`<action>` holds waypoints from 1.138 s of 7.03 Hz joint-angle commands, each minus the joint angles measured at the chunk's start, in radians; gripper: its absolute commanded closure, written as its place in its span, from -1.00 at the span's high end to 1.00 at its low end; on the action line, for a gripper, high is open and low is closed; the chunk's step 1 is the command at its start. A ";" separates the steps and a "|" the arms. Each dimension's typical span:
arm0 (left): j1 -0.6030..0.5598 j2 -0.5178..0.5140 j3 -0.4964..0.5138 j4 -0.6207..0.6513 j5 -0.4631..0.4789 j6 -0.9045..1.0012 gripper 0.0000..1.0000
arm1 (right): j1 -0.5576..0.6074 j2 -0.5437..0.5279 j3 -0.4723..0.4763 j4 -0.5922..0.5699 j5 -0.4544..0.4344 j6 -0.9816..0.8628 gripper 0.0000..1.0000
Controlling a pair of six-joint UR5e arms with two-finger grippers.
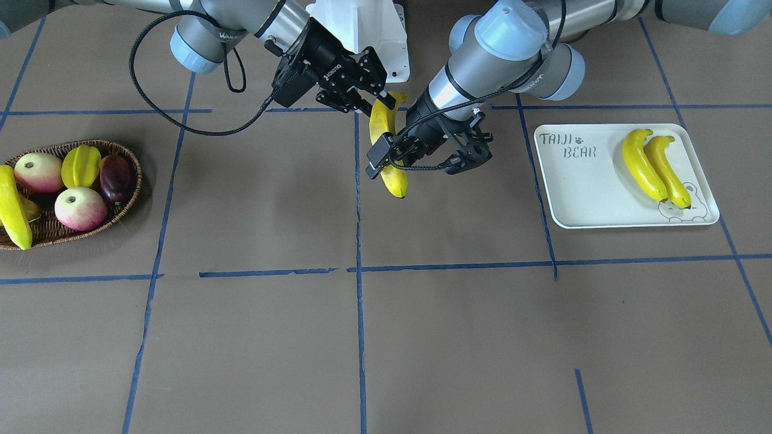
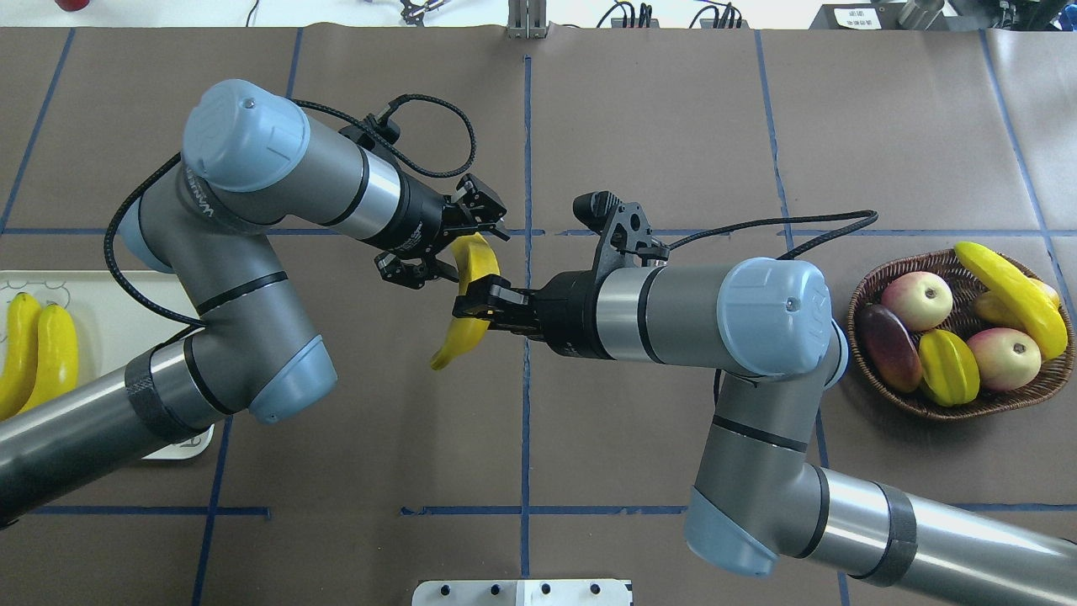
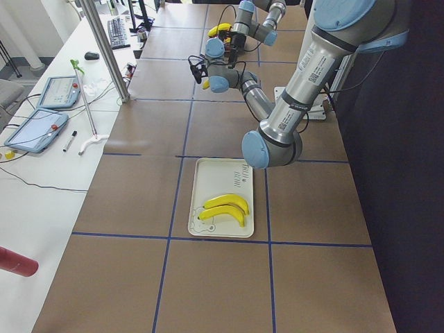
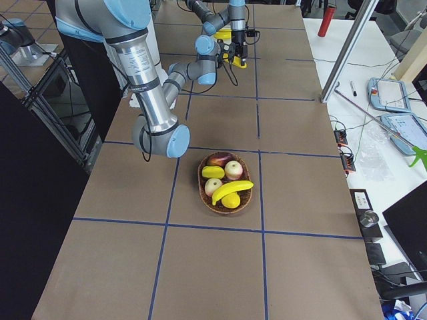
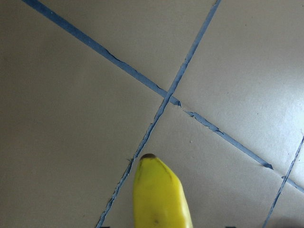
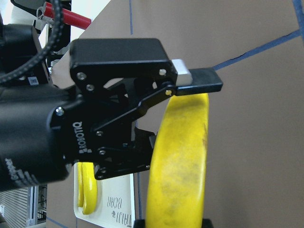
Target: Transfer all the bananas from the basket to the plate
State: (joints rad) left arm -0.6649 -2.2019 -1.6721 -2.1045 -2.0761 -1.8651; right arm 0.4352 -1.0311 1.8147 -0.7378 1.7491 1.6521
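Overhead exterior view: mid-air hand-over in hand, by my reading. Right end effector [image 2: 476, 307] clamped on held banana [image 2: 461, 338] near mid-length. Left end effector [image 2: 471, 251] has jaws apart, straddling that banana's other end, no squeeze visible. Next move: left must close firmly before right releases, then carry to the plate [image 1: 579, 193]. Held banana hangs above the counter's [image 2: 673, 126] middle. Plated bananas [image 1: 644, 169], two, by the counter's left edge. Basket banana [image 1: 13, 208] lies in the basket [image 1: 60, 232] at the right edge.

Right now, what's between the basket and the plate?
Front-facing view: between basket and plate, the right gripper and left gripper meet at one banana held above mid-table. Otherwise bare brown paper with blue tape lines.
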 commanded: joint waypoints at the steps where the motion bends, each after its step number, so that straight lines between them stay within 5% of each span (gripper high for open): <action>1: 0.001 -0.001 0.000 0.000 0.001 0.001 0.64 | -0.003 0.000 0.000 0.000 0.000 0.000 -0.95; 4: 0.001 0.002 0.000 0.000 0.001 0.003 0.16 | -0.004 -0.001 0.000 0.000 0.001 0.000 -0.94; 6: -0.001 0.002 0.000 -0.002 0.001 0.007 -0.40 | -0.004 -0.001 0.000 0.000 0.001 -0.002 -0.92; 7: -0.002 0.004 -0.001 -0.003 -0.001 0.015 -0.82 | -0.004 -0.001 0.002 0.000 0.000 0.001 -0.69; 8: -0.002 0.004 -0.003 -0.005 -0.001 0.018 -0.99 | -0.003 0.000 0.002 0.000 0.000 0.015 -0.32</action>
State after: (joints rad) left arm -0.6666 -2.1987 -1.6735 -2.1076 -2.0764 -1.8518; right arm 0.4312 -1.0321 1.8156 -0.7378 1.7494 1.6560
